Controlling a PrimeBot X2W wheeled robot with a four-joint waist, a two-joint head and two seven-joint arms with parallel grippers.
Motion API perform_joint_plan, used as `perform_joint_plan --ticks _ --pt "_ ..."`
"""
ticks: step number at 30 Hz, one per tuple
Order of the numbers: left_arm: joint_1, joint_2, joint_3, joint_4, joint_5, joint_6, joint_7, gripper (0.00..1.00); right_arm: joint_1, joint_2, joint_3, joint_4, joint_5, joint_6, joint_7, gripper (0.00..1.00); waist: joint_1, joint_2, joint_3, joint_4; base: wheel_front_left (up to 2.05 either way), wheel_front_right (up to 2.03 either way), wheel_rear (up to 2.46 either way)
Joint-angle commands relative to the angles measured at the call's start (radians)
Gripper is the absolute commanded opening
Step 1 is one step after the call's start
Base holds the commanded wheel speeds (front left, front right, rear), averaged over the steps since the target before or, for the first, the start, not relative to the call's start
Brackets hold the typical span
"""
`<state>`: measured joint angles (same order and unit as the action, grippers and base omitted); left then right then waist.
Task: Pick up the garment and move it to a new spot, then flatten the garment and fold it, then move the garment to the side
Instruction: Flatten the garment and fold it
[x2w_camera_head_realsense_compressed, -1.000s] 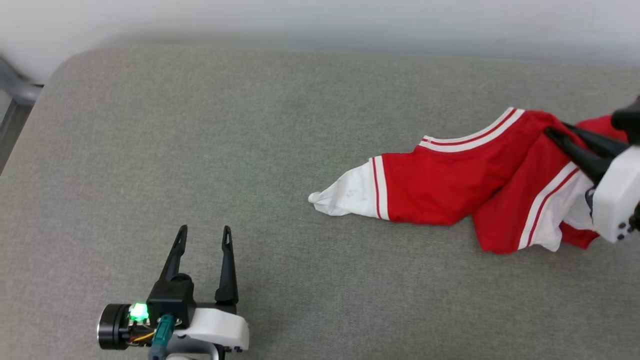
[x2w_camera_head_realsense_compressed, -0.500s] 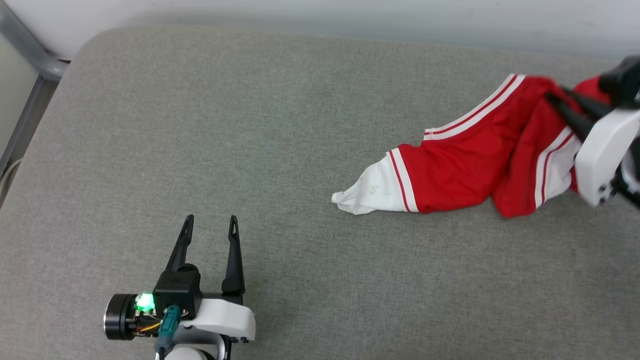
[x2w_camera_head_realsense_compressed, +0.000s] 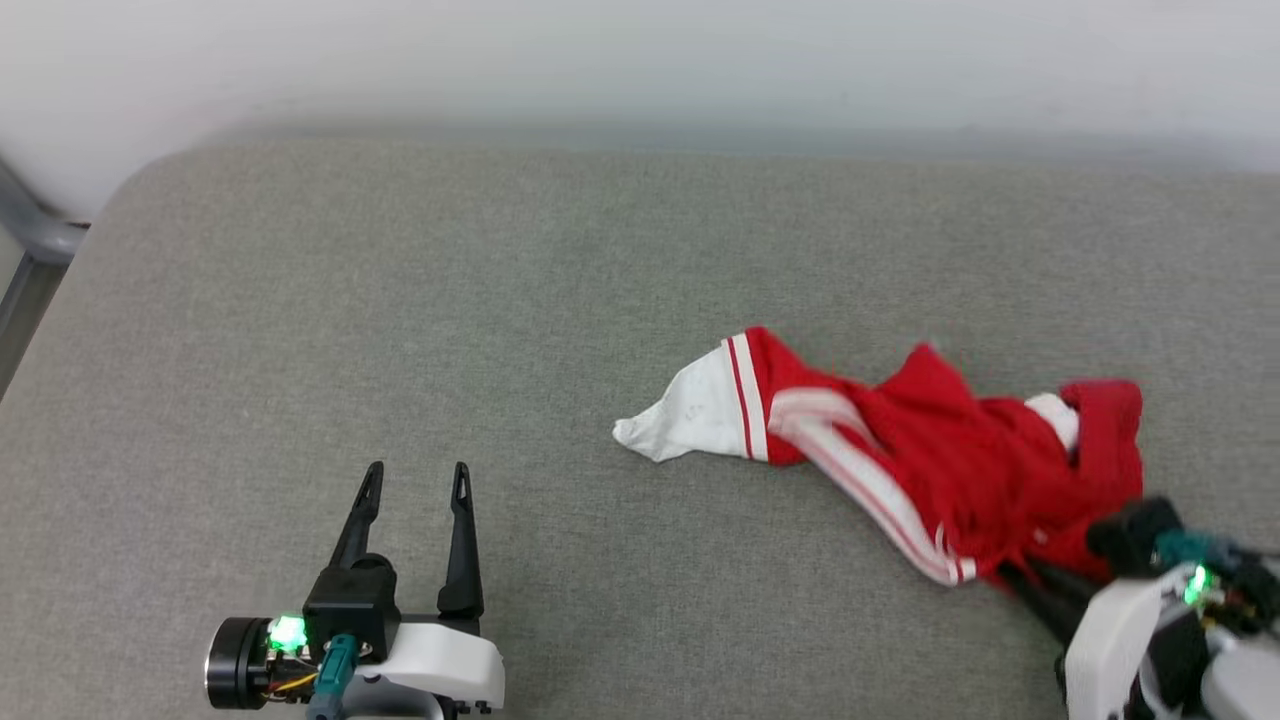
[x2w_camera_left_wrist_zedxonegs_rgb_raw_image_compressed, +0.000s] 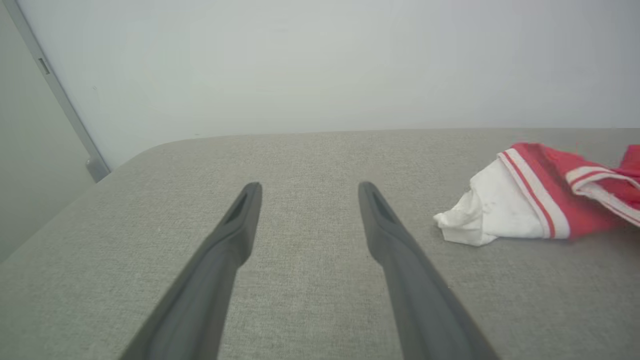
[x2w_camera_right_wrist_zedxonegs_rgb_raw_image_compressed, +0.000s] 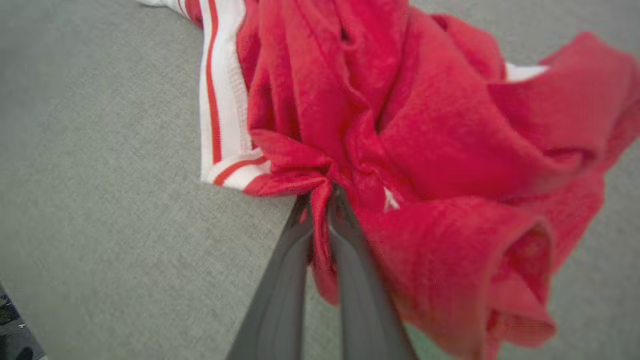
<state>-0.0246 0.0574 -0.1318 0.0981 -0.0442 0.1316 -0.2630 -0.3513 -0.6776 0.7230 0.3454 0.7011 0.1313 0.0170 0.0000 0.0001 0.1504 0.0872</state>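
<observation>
1. Grey woven cushion (x2w_camera_head_realsense_compressed: 400, 300) with rounded corners meets a pale wall (x2w_camera_head_realsense_compressed: 640, 60); the crumpled garment (x2w_camera_head_realsense_compressed: 930, 450) lies just ahead of the right gripper (x2w_camera_head_realsense_compressed: 1020, 585).
2. The left gripper (x2w_camera_left_wrist_zedxonegs_rgb_raw_image_compressed: 305, 187) hovers spread wide, the garment's white part off to its right.
3. The right gripper pinches a bunched, fleecy red fold.

My left gripper (x2w_camera_head_realsense_compressed: 417, 472) is hovering at the near left, fingers spread wide, pointing far; my right gripper (x2w_camera_right_wrist_zedxonegs_rgb_raw_image_compressed: 320, 197) is pinching the garment (x2w_camera_right_wrist_zedxonegs_rgb_raw_image_compressed: 440, 125) at the near right.
</observation>
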Motion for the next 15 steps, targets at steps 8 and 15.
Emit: perform_joint_plan --ticks 8,15 --pt "0.047 0.009 0.013 0.002 0.012 -0.01 -0.002 1.0 0.177 0.102 -0.061 0.069 -0.012 -0.001 -0.063 0.18 0.0 -0.0001 -0.053 -0.017 0.0 0.0 0.0" --pt "0.086 0.014 0.028 -0.004 0.017 -0.005 -0.002 1.0 0.234 0.14 -0.227 -0.001 -0.131 -0.001 -0.168 1.0 0.0 -0.0001 -0.088 -0.038 0.0 0.0 0.0"
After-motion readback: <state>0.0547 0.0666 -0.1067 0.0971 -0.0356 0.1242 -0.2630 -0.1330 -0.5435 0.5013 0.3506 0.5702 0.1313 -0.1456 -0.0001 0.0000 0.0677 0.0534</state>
